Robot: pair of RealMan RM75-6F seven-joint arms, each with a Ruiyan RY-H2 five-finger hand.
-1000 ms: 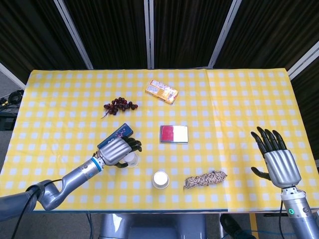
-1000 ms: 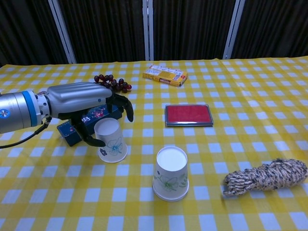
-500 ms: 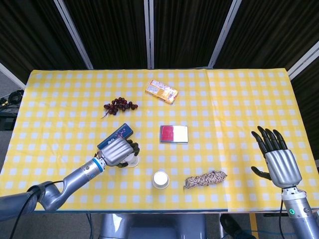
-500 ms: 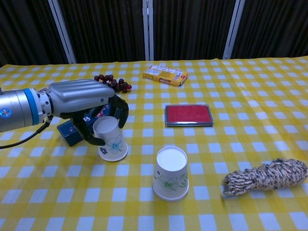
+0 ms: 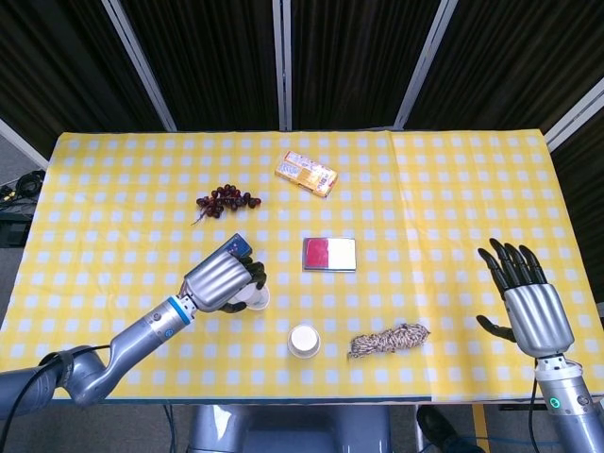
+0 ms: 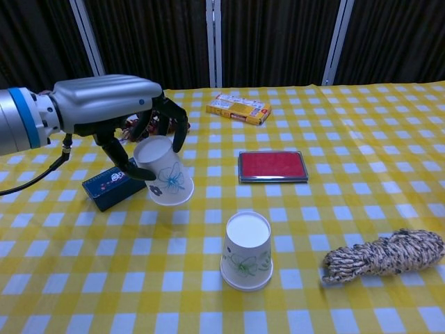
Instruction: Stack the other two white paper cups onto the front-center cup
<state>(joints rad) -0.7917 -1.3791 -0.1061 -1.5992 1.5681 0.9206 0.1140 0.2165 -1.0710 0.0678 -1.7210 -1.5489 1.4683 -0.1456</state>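
Cups: one white cup [image 6: 165, 179] with a blue flower print is held by the left hand [image 6: 115, 110], tilted with its base up and to the left and its rim clear of the tabletop [image 6: 361, 139]; dark fingers [image 6: 176, 122] curl over its far side and the thumb presses its near side. It hangs just right of a dark blue box [image 6: 111, 186] and left of and farther back than the front-center cup [image 6: 246, 259], which stands upside down, wide rim on the yellow checked cloth. In the head view the held cup [image 5: 253, 297] sits up and left of the standing one [image 5: 304, 341]. A red pad [image 6: 272, 166] lies beyond the standing cup, a coil of rope [image 6: 384, 256] to its right, grapes [image 5: 225, 200] and an orange packet [image 6: 238, 108] at the far side. The right hand [image 5: 532, 308] is off at the right edge, fingers spread wide, holding nothing.
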